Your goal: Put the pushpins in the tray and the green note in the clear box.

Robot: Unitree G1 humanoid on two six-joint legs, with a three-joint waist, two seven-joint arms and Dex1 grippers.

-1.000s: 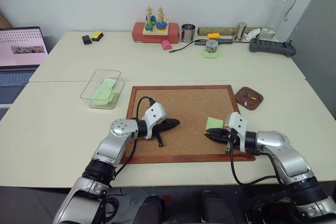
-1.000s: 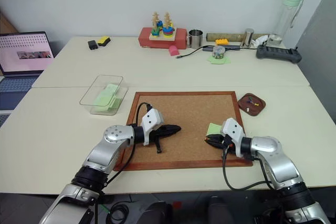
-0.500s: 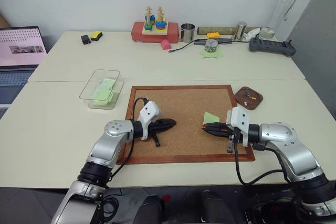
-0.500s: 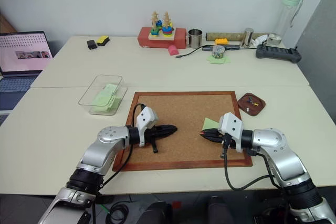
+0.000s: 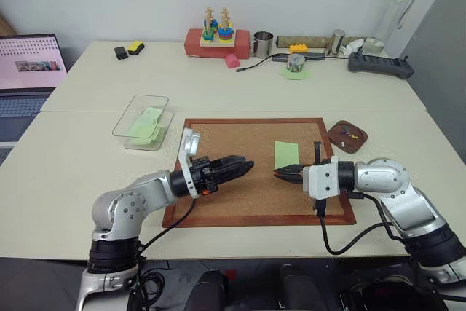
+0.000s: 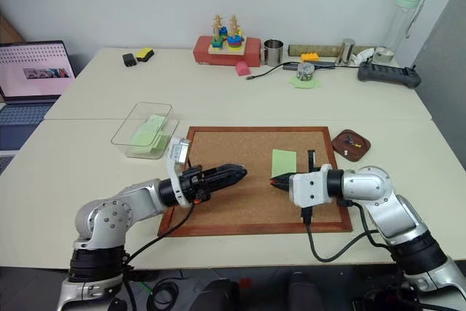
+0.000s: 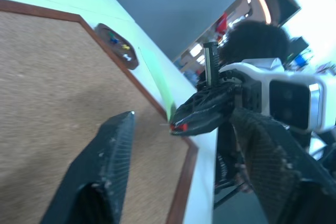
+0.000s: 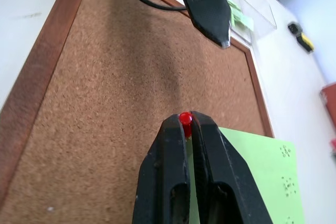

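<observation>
Compared with a second ago, our left gripper (image 5: 246, 166) has lifted off the cork board (image 5: 240, 198) and rolled, and its fingers, pressed together then, now stand apart with nothing between them, as the left wrist view shows. Our right gripper (image 5: 279, 173) has also risen and swung inward, so the two sets of fingertips now face each other over the middle of the board, near but apart. The green note (image 5: 286, 155), which lay flat on the board's right side, now hangs lifted at the right gripper.

Counting from left to right: we see one laptop (image 5: 29, 71) at the table's left edge, and one clear box (image 5: 131, 119) just left of the board, with light green paper lying inside it. Then comes the one cork board with its red-brown frame, then our two grippers above it. The right gripper's jaws are clenched on one red-headed pushpin (image 8: 185, 117), whose head pokes out at the fingertips, and the one green note sits directly against those fingers; we cannot tell whether the pin passes through it. Farthest right stands one tray (image 5: 342, 140), just beyond the board's right corner, with tiny pins in it, one of them yellow-headed; we cannot count them surely.
</observation>
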